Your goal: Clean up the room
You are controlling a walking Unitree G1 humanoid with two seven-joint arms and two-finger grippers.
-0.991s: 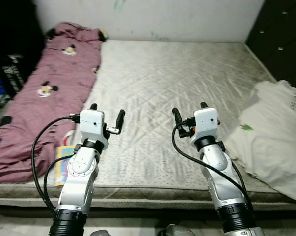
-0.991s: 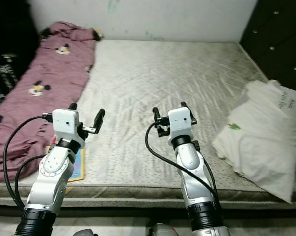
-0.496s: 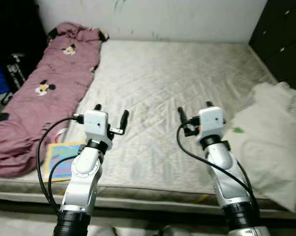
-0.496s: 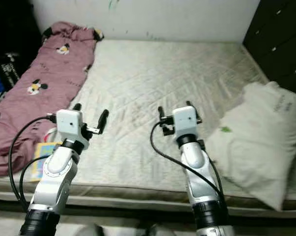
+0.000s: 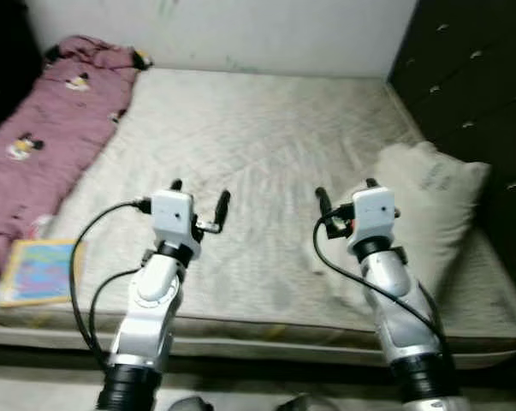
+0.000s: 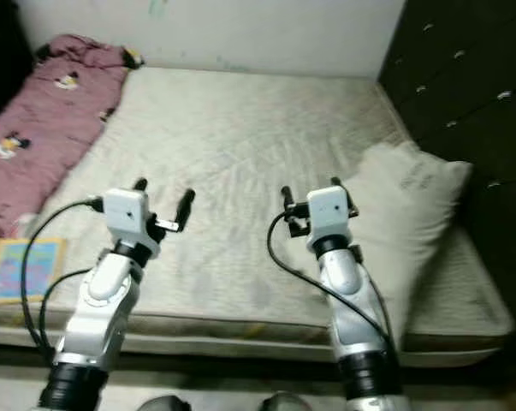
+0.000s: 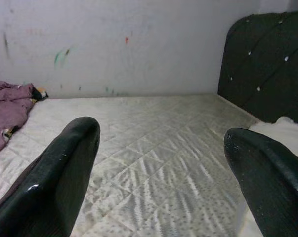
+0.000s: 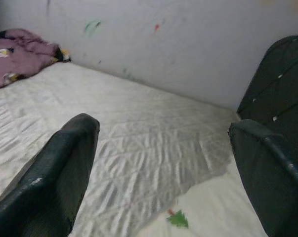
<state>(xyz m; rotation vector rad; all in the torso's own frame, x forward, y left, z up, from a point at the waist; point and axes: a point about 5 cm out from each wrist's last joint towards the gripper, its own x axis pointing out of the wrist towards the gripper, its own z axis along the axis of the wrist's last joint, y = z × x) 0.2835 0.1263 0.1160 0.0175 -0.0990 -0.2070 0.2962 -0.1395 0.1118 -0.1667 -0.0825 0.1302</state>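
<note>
Nearest the camera, both silver arms are raised over the front edge of the bed (image 5: 266,291), a bare quilted mattress. The left gripper (image 5: 199,199) is held above the front part of the mattress, left of centre, with its jaws released and nothing between them; in its wrist view the two black fingers (image 7: 64,168) are seen spread wide over the grey quilting. The right gripper (image 5: 346,195) is held level with it, right of centre, jaws likewise spread and holding nothing, its fingers (image 8: 60,168) seen wide apart in the right wrist view. At the front left corner of the bed a colourful book (image 5: 40,271) lies flat. Just beside the right gripper, along the right edge of the bed, a white pillow (image 5: 420,205) is slumped, with a small green tree mark (image 8: 177,218) on its cover. Beyond the book, a pink blanket (image 5: 48,120) printed with cartoon mice is bunched along the left edge up to the far left corner. Against the right side a dark tufted headboard (image 5: 463,77) is seen, and behind the far edge a white wall (image 7: 139,44) bearing small paint marks.
</note>
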